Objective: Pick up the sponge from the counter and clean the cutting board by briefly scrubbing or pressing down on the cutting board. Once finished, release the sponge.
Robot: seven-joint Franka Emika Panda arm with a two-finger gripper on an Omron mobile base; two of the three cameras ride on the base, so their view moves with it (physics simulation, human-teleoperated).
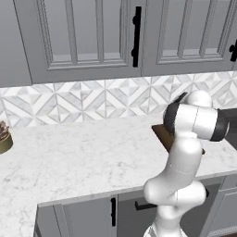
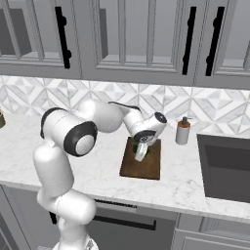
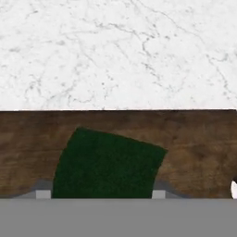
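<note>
No brand, label or legible writing anywhere. Counter point(image 2: 97, 171): white marble-look worktop running below grey upper cabinets point(image 2: 136, 39) with black handles and a patterned tile backsplash point(image 1: 92, 99). Dark sink basin point(image 2: 227, 166) sunk into the counter at far right, seen in the right base view; in the left base view, instead, part of a brownish item in an olive bowl point(image 1: 4, 139) at the far left edge. Cutting board point(image 2: 141, 161): dark brown rectangle lying flat on the counter, in full sight from the right; from the left just a corner point(image 1: 163, 134) behind the white arm. Soap dispenser point(image 2: 182, 131), grey with a brown top, upright on the counter beside the board's far right corner, apart from it. Gripper point(image 2: 141, 154) pointing down over the board's middle, fingers point(image 3: 42, 193) pressed against the two sides of the sponge point(image 3: 109, 164). Sponge: dark green top face up in the hand view, resting on the board's wood grain, near the board edge that borders white counter; from the right base view merely a small green-dark patch point(image 2: 147, 152) at the fingertips.
</note>
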